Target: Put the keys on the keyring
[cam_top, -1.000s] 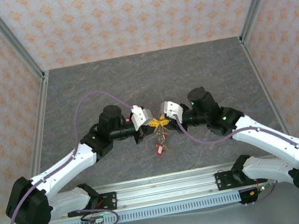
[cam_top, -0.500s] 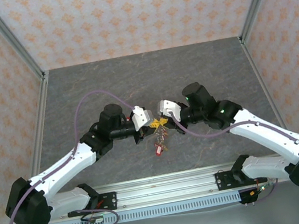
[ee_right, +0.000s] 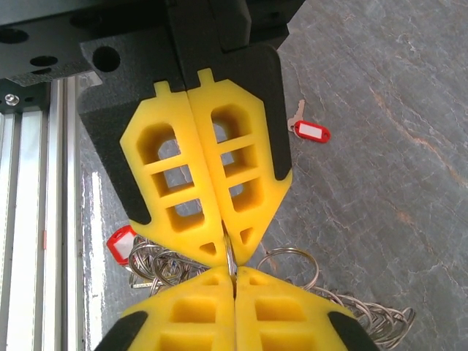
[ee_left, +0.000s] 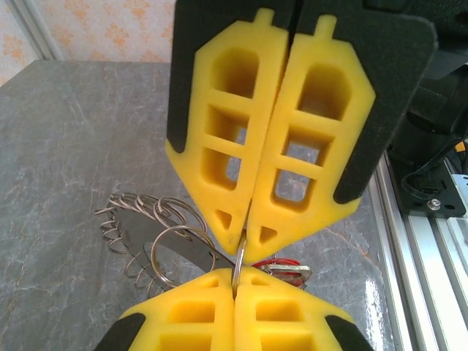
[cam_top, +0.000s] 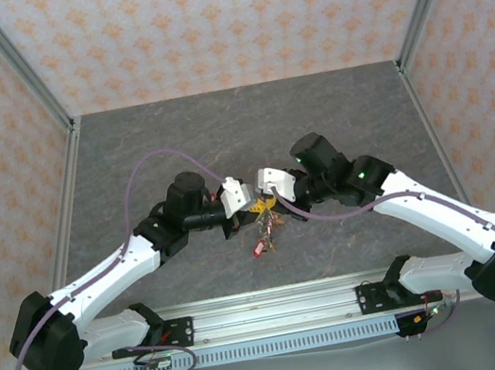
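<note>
1. Reaching in from the near left, the left arm bends at the elbow and points its left tool (cam_top: 254,205) rightward over the middle of the table (cam_top: 310,107).
2. The right arm mirrors it from the near right, and the right tool (cam_top: 267,202) points leftward, so the two tools meet tip to tip.
3. In the left wrist view, the left tool (ee_left: 245,245) has its yellow pads (ee_left: 219,146) pressed together, pinching the thin edge of the keyring (ee_left: 239,262).
4. In the right wrist view, the right tool (ee_right: 228,252) is likewise clamped narrow on the same keyring (ee_right: 229,257), from the opposite side.
5. The keys (cam_top: 261,235) hang in a bunch just below the joined tips, a red tag (cam_top: 257,250) lowest.
6. Wire loops (ee_left: 157,227) splay beside the pinched ring.
7. One loose key (ee_right: 310,131) with a red tag lies flat on the table, apart from the bunch.
</note>
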Controlling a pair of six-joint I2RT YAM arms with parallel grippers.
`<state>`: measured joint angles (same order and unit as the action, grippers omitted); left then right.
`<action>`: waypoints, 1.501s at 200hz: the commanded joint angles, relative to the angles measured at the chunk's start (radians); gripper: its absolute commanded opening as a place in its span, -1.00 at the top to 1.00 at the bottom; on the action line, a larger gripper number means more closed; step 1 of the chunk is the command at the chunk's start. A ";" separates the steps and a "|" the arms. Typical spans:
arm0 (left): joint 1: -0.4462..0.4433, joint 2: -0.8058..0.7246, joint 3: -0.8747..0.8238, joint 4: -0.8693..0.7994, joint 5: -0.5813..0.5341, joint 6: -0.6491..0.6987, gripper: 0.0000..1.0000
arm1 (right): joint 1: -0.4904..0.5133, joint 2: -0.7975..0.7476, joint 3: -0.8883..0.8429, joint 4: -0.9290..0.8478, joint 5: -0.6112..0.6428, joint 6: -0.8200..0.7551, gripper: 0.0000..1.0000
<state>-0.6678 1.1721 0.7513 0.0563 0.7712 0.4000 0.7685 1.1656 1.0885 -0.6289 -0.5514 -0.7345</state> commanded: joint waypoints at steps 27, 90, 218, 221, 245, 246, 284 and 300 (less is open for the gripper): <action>0.004 -0.038 -0.028 0.143 0.031 -0.081 1.00 | 0.000 -0.057 -0.065 0.061 -0.071 0.016 0.66; 0.004 -0.051 -0.047 0.217 0.057 -0.134 1.00 | -0.019 -0.108 -0.192 0.245 -0.075 0.088 0.77; -0.001 -0.011 0.051 -0.065 0.010 0.045 0.79 | -0.018 -0.039 -0.018 0.047 -0.077 0.047 1.00; -0.002 -0.008 0.054 -0.073 0.008 0.050 0.79 | -0.017 -0.036 -0.014 0.043 -0.076 0.047 1.00; -0.009 0.007 0.071 -0.117 -0.005 0.076 0.79 | -0.011 -0.014 0.033 0.005 -0.071 0.040 1.00; -0.009 0.007 0.071 -0.118 -0.005 0.077 0.79 | -0.010 -0.014 0.035 0.002 -0.070 0.041 1.00; -0.012 0.012 0.070 -0.109 -0.026 0.074 1.00 | 0.002 0.001 0.075 -0.024 -0.054 0.038 0.96; -0.011 0.011 0.068 -0.091 -0.030 0.055 1.00 | 0.001 -0.025 0.044 0.021 -0.046 0.054 0.86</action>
<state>-0.6727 1.1706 0.7963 -0.0334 0.7765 0.4545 0.7563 1.1809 1.1080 -0.6678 -0.5838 -0.6857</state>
